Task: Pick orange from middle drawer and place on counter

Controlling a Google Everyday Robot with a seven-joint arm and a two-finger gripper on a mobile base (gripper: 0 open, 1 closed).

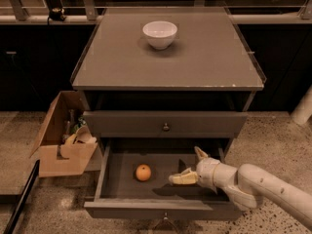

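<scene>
The orange (143, 172) lies on the floor of the open middle drawer (161, 209), left of centre. My gripper (189, 165) is inside the drawer at its right side, a short way right of the orange and not touching it. Its two pale fingers (182, 179) are spread apart and hold nothing. The white arm comes in from the lower right. The counter (195, 57) is the flat grey-brown cabinet top above, and the closed drawer front (165, 124) with a knob sits between counter and open drawer.
A white bowl (160, 34) stands on the counter near its back. An open cardboard box (66, 135) with items in it sits on the speckled floor left of the cabinet. A white post (303, 106) stands at the right edge.
</scene>
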